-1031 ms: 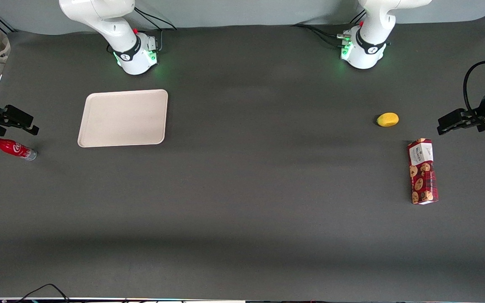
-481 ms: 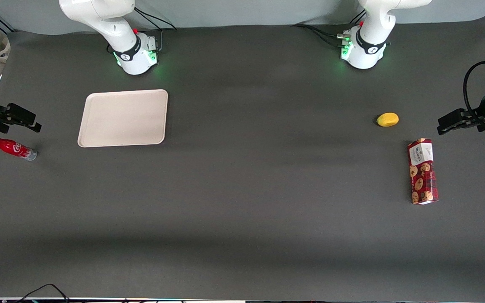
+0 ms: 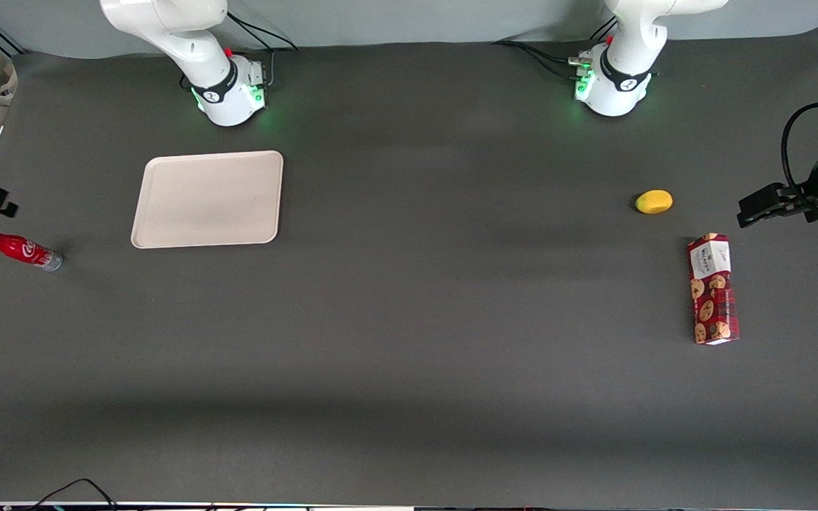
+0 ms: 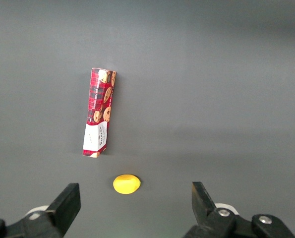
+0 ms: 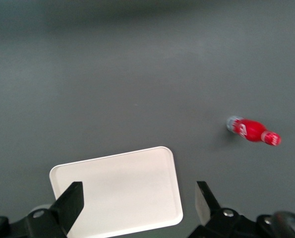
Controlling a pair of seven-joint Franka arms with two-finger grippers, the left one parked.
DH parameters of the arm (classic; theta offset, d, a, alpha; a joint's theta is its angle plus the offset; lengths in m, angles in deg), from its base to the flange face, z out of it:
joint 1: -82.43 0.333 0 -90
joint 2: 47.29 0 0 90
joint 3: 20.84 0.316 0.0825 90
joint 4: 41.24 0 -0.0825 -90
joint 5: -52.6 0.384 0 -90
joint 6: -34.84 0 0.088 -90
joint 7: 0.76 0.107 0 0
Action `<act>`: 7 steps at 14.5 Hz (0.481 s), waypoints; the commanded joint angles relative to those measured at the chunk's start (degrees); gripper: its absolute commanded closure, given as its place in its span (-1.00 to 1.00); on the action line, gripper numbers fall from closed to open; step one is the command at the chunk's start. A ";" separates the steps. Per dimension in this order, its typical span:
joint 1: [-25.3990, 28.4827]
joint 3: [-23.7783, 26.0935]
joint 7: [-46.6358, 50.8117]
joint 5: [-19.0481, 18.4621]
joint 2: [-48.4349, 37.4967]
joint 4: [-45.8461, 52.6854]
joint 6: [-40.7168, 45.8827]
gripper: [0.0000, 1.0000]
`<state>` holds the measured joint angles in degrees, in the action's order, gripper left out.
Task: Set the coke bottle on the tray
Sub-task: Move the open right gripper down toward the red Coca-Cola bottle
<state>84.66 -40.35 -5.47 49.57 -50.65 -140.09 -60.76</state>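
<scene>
Two task things lie apart on the dark grey desk (image 3: 409, 319): the small slim red coke bottle (image 3: 18, 248) with white script, on its side at the working arm's end, and the flat cream-beige rectangular tray (image 3: 208, 199), bare, nearer the arm bases. Between them is open desk. The gripper (image 5: 137, 201) hangs high at the bottle's end of the desk, fingers (image 5: 70, 203) spread wide, holding nothing. A yellow lemon-shaped fruit (image 3: 654, 201) and a red cookie box (image 3: 713, 289) lie toward the parked arm's end.
</scene>
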 commanded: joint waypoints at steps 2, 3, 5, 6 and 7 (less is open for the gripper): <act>-0.30 -8.59 -7.31 -0.23 2.12 1.55 -0.80 -1.00; -0.48 -10.70 -9.68 -0.14 3.00 1.38 -2.12 -1.00; -0.56 -13.88 -11.81 -0.14 5.98 1.38 -4.66 -1.00; -0.83 -14.58 -11.90 -0.14 7.21 1.12 -6.16 -1.00; -1.26 -15.03 -12.25 0.56 8.27 0.50 -7.74 -1.00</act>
<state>83.72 -54.53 -16.24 49.57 -46.03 -140.31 -66.10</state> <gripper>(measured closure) 0.000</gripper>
